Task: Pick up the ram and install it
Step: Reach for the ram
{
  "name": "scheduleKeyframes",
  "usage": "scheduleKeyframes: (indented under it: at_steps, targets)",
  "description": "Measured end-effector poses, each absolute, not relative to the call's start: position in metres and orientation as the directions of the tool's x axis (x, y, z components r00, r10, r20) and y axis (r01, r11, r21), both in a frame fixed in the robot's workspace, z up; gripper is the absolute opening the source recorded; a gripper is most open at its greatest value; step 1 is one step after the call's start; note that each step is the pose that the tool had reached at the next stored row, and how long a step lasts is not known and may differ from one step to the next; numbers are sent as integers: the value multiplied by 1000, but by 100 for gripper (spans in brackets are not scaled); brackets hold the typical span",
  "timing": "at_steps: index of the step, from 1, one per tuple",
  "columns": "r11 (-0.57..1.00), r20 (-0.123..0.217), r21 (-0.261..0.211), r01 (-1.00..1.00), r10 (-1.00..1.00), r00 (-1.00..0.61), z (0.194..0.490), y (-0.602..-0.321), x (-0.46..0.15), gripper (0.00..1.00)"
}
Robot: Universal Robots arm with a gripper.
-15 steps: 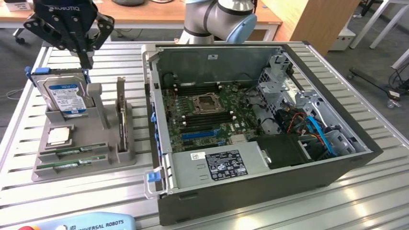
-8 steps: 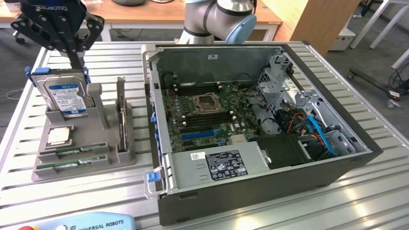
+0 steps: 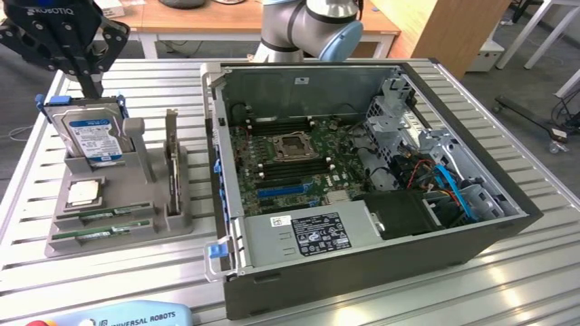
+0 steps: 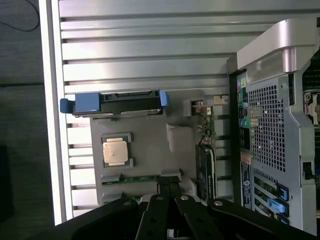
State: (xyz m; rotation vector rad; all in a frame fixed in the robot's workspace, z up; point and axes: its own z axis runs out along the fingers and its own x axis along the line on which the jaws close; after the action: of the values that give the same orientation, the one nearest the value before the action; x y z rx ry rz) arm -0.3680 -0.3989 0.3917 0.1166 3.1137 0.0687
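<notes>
Gripper (image 3: 94, 87) clenched on nothing, hanging above the drive (image 3: 91, 136) at the far end of the holder (image 3: 73, 248). Ram (image 3: 102, 217) stands on its long edge in the holder's near slots, just near of the CPU (image 3: 83, 193), to the exterior view's left of the case (image 3: 363, 272). Not touched.

Risks, as I judge them:
- Descending with fingers shut would jab the stick or the drive.
- Slots look tight, so an off-centre pinch could catch the holder wall or tilt the thin board.

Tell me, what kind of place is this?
Probably a robotics lab or workshop: a robot arm, an open computer case on a slatted metal table, and a hard drive in a gray holder.
</notes>
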Motion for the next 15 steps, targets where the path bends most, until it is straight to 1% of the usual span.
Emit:
scheduleKeyframes:
  at_steps: [9,15]
  targets:
    - [996,-23,45,74,75,-997,392,-399,-371,10]
    - [996,-23,45,74,75,-997,392,-406,-372,10]
